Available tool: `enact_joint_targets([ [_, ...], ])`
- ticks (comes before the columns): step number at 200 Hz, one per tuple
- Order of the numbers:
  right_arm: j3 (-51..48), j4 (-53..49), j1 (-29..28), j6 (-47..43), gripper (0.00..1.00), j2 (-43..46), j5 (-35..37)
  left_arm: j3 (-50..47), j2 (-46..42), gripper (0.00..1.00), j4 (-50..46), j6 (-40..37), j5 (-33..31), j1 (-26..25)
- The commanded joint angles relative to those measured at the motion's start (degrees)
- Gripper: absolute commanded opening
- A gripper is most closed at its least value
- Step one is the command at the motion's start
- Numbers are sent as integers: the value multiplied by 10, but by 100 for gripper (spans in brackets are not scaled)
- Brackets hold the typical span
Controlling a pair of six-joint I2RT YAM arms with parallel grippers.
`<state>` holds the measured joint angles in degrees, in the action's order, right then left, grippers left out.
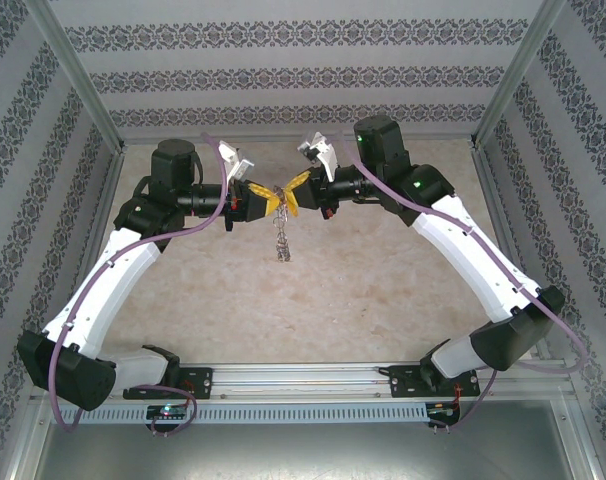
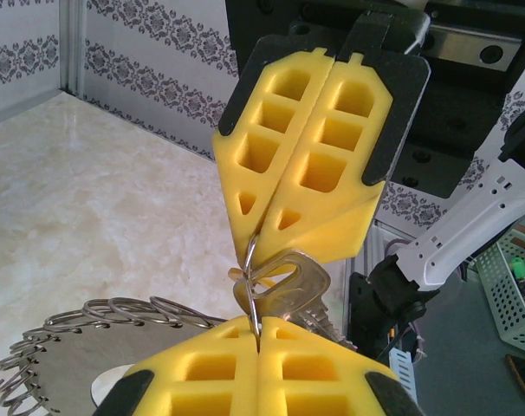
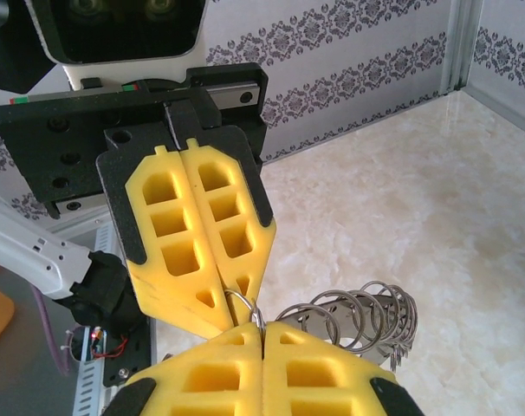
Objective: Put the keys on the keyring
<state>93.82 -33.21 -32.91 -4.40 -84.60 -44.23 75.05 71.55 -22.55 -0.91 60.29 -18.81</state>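
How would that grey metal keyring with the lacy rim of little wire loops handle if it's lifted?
Likely floppy: the grey metal keyring dangles straight down from the left hand and right hand. Its rim loops look loose, so it may swing. Thin smooth wire probably slips easily.

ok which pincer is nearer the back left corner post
Left. The left pincer lies to the right of the back left corner post. The right pincer meets it tip to tip above the dangling keyring, so it sits just further from the post.
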Motion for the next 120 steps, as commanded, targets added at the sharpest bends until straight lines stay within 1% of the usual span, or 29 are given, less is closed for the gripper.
enact_joint_targets([
  [1,10,-4,-2,13,0,-8,29,21,-11,0,17,-17,26,-9],
  [35,-19,29,-6,9,0,17,24,24,-12,0,7,-33,9,-9],
  [58,-7,11,-3,17,0,9,23,26,-11,0,6,-37,6,-9],
  [78,-9,14,-5,19,0,13,27,28,-13,0,1,-43,1,-9],
  [120,-62,98,-6,15,0,63,24,29,-12,0,-12,-56,-8,-9],
])
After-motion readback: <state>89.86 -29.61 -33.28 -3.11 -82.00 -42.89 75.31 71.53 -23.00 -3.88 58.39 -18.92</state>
